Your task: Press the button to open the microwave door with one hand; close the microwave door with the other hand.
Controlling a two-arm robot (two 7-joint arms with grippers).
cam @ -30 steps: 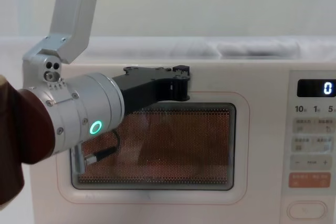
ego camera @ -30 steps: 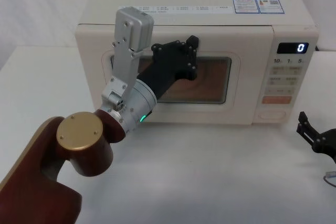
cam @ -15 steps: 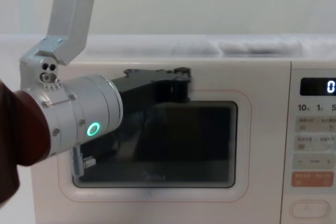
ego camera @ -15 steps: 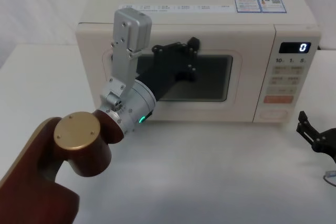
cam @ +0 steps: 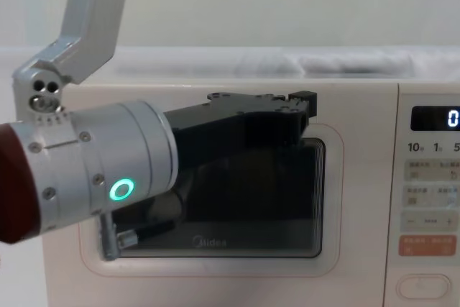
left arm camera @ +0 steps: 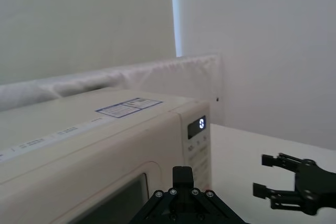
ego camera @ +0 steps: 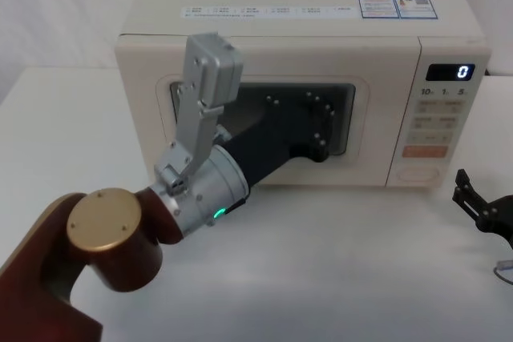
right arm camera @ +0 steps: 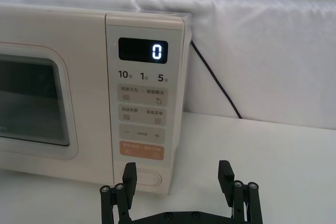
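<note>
Apparently finishing the closing step: cream-white microwave door with dark window (ego camera: 264, 122) shut, black left gripper (ego camera: 309, 130) before it, spread untellable, due to withdraw.

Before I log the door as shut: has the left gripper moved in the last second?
Yes. In the head view the left gripper has slid toward the robot's right across the microwave door, from the window's middle toward its edge by the control panel.
</note>
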